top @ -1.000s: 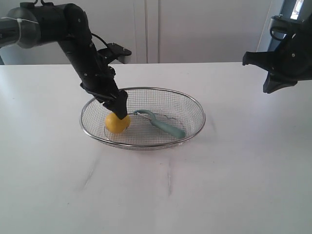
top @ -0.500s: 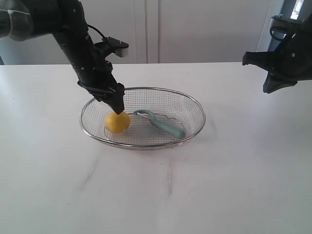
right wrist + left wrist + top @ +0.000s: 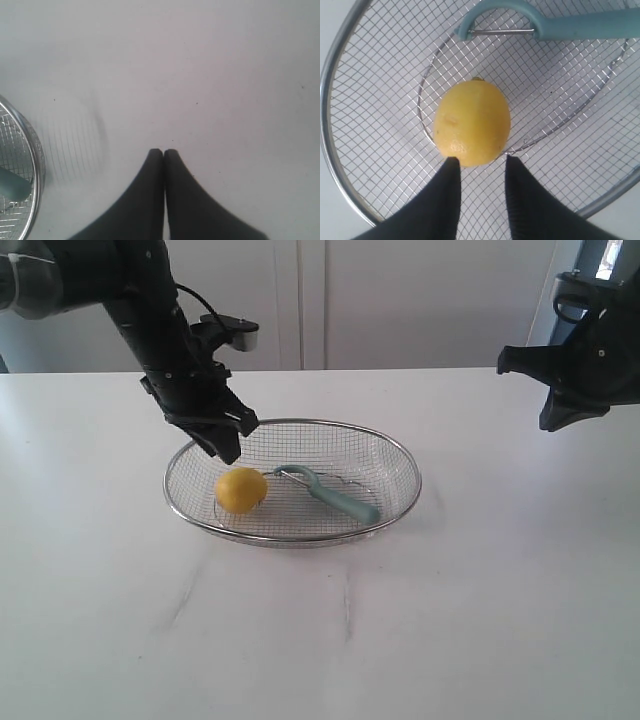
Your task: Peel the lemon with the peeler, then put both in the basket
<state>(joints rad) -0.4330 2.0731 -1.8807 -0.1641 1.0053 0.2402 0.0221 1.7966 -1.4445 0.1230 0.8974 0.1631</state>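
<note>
**Desk:** Where do the lemon and peeler lie?

**Operator:** Both are in the wire-mesh basket (image 3: 402,456) on the white table (image 3: 450,620). I see the lemon (image 3: 241,490) on its left side, with the peeler (image 3: 330,494) just beside it. The peeler's long axis runs from its looped head at far left to its teal handle at near right.

**Desk:** And your grippers?

**Operator:** My left gripper (image 3: 226,448) hangs above the lemon, fingers parted, holding nothing. My right gripper (image 3: 163,152), well off to the right, has its fingers pressed together.
</note>
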